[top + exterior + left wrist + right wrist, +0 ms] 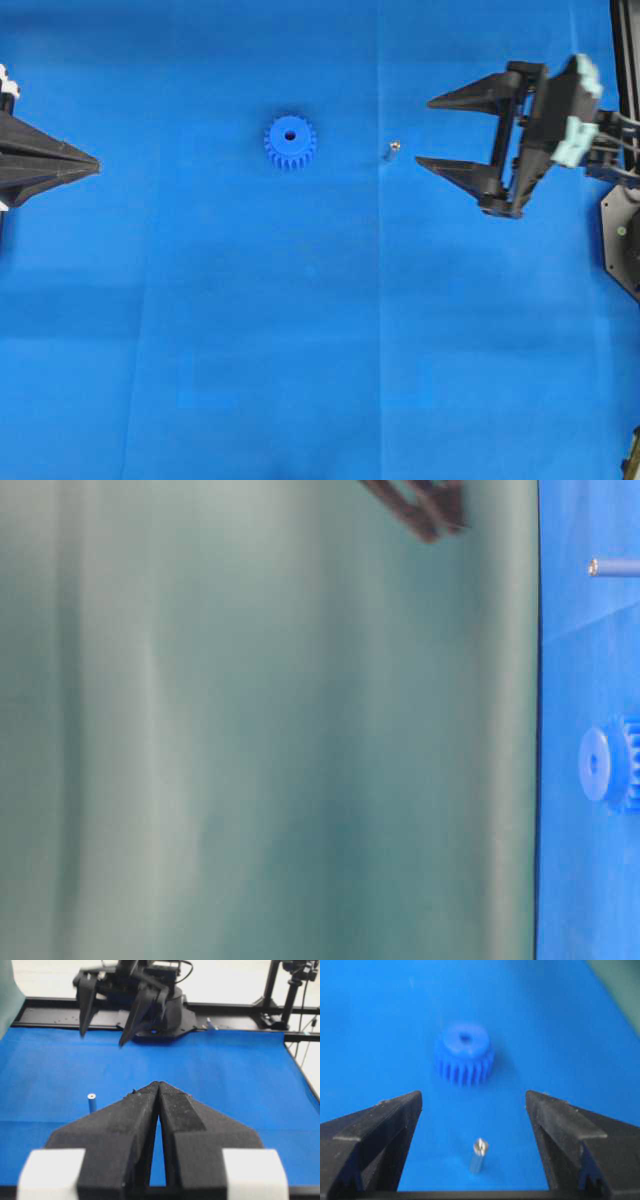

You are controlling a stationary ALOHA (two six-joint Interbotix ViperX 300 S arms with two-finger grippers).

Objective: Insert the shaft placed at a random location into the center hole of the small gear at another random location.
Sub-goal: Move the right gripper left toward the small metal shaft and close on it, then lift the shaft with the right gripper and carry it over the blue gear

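The small gear (290,142), bright blue with a toothed rim, lies flat on the blue cloth with its center hole (290,134) facing up and empty. To its right the shaft (392,151), a tiny silvery pin, stands upright on the cloth. My right gripper (424,132) is open, a little to the right of the shaft. In the right wrist view the shaft (479,1156) stands in the gap between the spread fingers, touching neither, with the gear (465,1060) beyond. My left gripper (97,160) is shut and empty at the far left edge; in its own view the gear is hidden.
The blue cloth (320,350) covers the whole table. A green backdrop (270,730) stands along one side. The right arm's black base (160,1015) and a black frame rail (45,1012) sit at the far end of the table.
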